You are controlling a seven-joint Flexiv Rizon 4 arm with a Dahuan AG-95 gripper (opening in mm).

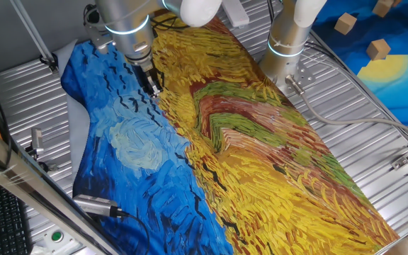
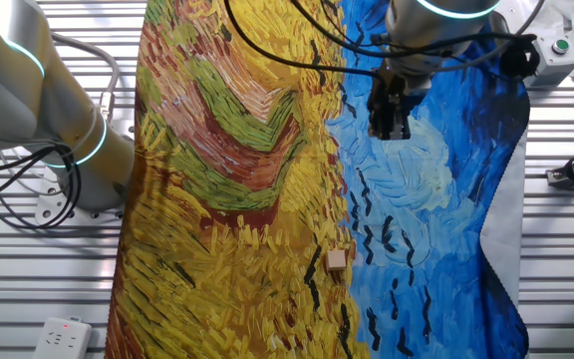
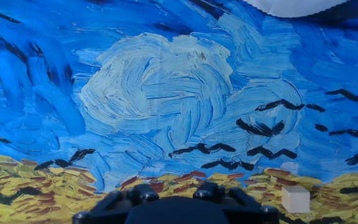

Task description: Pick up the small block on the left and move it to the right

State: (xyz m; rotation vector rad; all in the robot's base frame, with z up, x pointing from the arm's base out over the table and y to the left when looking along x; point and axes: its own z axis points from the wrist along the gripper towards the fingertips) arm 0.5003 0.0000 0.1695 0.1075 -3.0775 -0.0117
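In one fixed view, the arm reaches down from the top edge over a painted cloth of blue sky and yellow wheat spread across the ribbed metal bench. The pincer hangs at the seam of blue and yellow, its dark fingers pointing down well above the cloth; whether they are parted cannot be told. The small block is not seen in this view. Several larger wooden blocks lie well apart from the pincer on a second blue and yellow cloth at the far corner.

In the other fixed view, the pincer hovers over the blue part, wrist vertical, cables trailing from it across the yellow field. The small block sits alone on the cloth at the edge of the wheat, well apart from the pincer and nearer the camera, with nothing touching it.

In the hand view, the camera looks across swirled blue paint. The dark underside of the pincer fills the bottom edge, its tips out of sight. The small block rests upright on the yellow strip, beside the pincer body on the picture's right, ungrasped.
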